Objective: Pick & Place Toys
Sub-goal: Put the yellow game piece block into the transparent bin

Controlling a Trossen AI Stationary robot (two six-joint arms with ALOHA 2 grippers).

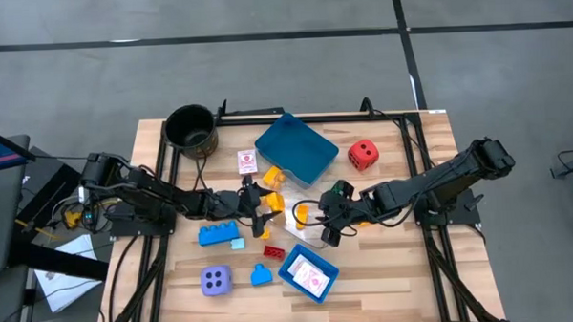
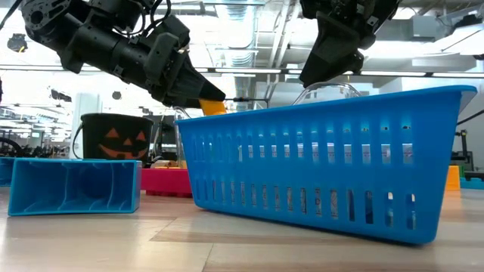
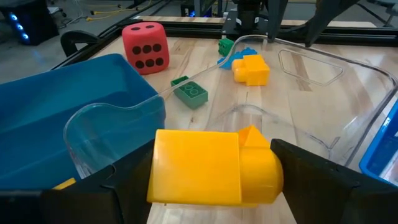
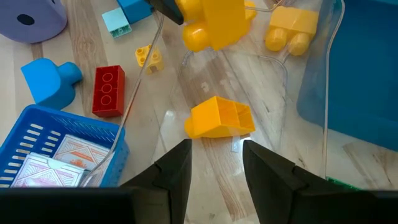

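Observation:
My left gripper (image 1: 261, 208) is shut on a yellow brick (image 3: 208, 168) above a clear plastic tray (image 3: 323, 68) at mid-table. My right gripper (image 4: 214, 165) is open and empty, its fingers slanting down high above a second yellow brick (image 4: 221, 118) that lies in the clear tray, hollow side showing. A third yellow brick (image 4: 292, 28), a green brick (image 3: 191, 93), a red brick (image 4: 107, 90) and blue pieces (image 4: 50, 81) lie on the table. The red die (image 1: 363, 155) sits at the back right and the lavender die (image 1: 215, 279) at the front left. My left gripper pinches the yellow brick between its two fingers (image 3: 311, 180), one on each of two opposite sides (image 3: 155, 174). The fingers slant down from the table's left. The brick is lifted clear above the clear tray, its studs (image 3: 264, 168) against one finger.
A solid blue tray (image 1: 296, 146) stands tilted behind the grippers. A blue slotted basket (image 1: 308, 273) holding white red-printed cards is at the front. A dark round pot (image 1: 191, 129) is at the back left, with a loose card (image 1: 247, 161) near it.

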